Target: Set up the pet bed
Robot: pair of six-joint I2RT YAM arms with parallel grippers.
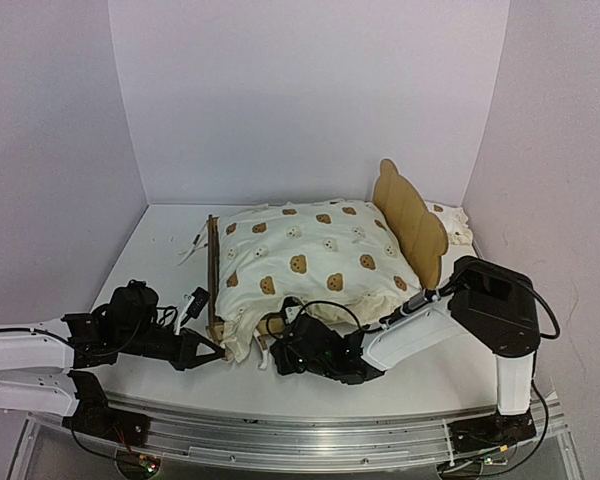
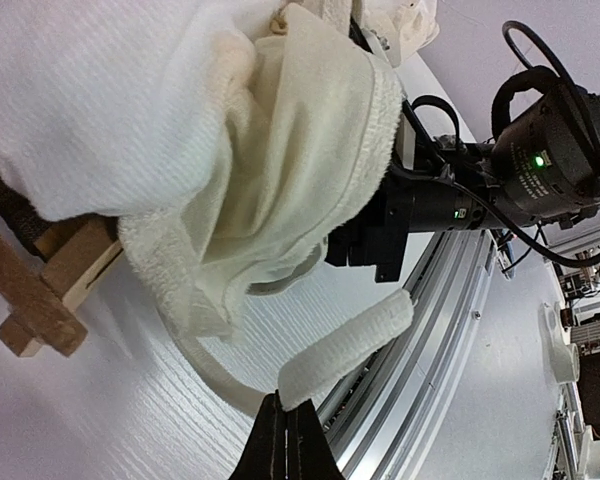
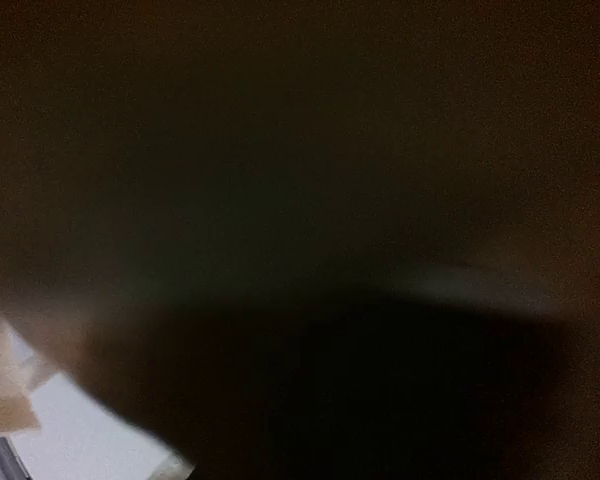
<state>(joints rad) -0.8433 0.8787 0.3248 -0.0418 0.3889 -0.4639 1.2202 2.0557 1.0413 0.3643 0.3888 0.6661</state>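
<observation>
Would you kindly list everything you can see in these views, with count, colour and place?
pet bed: one, light wood, mid-table, bear-ear headboard on the right.
cushion: one, cream with brown bears, lying on the pet bed.
pillow: one, cream, behind the headboard.
tie string: two seen, white, one by the bed's far left, one at the cushion's near corner.
table: one, white, under everything.
left gripper: one, black, shut on the near tie string.
right gripper: one, black, at the cushion's near edge; its fingers are hidden.
</observation>
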